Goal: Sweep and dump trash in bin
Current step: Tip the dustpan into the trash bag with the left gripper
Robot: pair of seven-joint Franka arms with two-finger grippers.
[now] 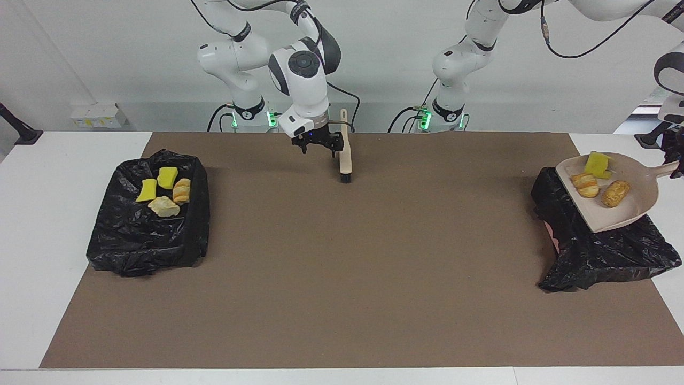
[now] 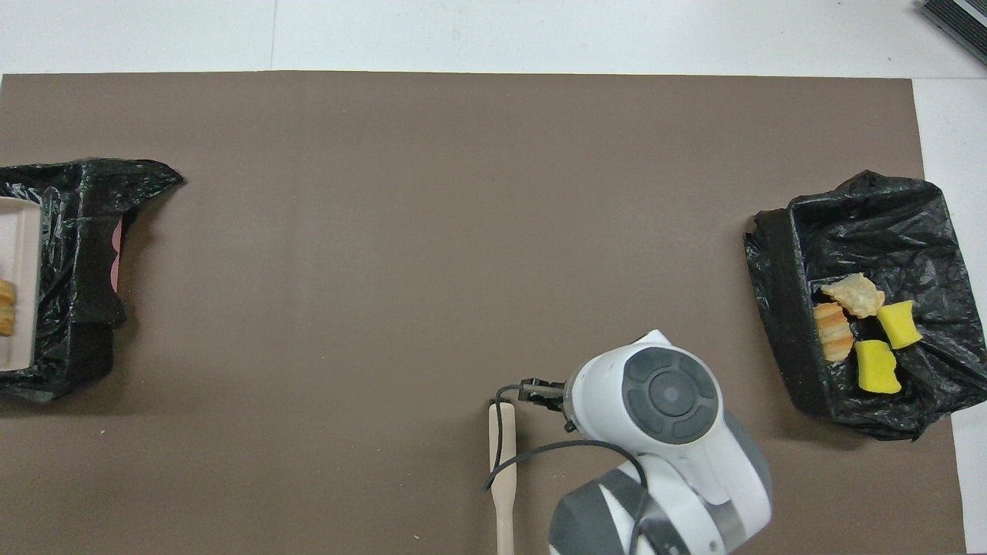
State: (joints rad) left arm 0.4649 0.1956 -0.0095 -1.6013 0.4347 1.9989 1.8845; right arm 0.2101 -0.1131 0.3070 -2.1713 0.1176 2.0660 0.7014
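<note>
The beige dustpan [image 1: 633, 200] hangs tilted over the black-bagged bin [image 1: 604, 251] at the left arm's end of the table. It carries three pieces of trash: a yellow sponge chunk [image 1: 597, 163], a striped crusty lump [image 1: 585, 184] and a golden-brown lump [image 1: 615, 193]. My left gripper [image 1: 674, 167], at the picture's edge, is shut on the dustpan's handle. The beige brush [image 1: 346, 152] lies on the mat near the robots. My right gripper [image 1: 319, 147] hovers open just beside it, holding nothing. In the overhead view only the dustpan's lip [image 2: 17, 254] end, with part of the striped lump, shows over that bin [image 2: 77, 231].
A second black-bagged bin [image 1: 144, 240] at the right arm's end of the table holds several pieces of trash [image 1: 164, 206], also seen in the overhead view as the bin [image 2: 864, 223]. A brown mat [image 1: 342, 267] covers the table's middle.
</note>
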